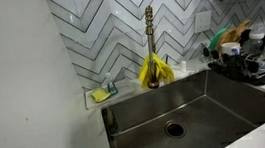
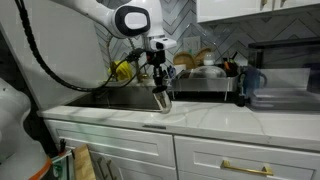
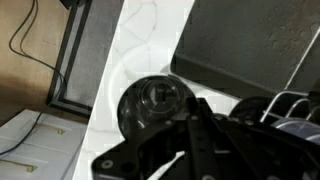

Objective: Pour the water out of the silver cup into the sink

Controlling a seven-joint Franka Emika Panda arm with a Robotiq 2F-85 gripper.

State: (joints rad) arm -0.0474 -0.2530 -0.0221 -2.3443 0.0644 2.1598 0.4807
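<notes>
Gripper (image 2: pixel 161 95) hangs jaws-down, closed on the cup (image 2: pixel 164 104), just above the white counter (image 2: pixel 225 121); in the wrist view the sink (image 3: pixel 245 50) lies at 1 o'clock of the cup; herringbone tiles (image 1: pixel 117 25) back the sink; a rack (image 1: pixel 254 58) stands at its 2 o'clock.

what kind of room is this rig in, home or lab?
Most likely a home kitchen: a deep steel sink with a brass faucet against a chevron tile backsplash, a loaded dish rack beside it, and white cabinets under the counter.
</notes>
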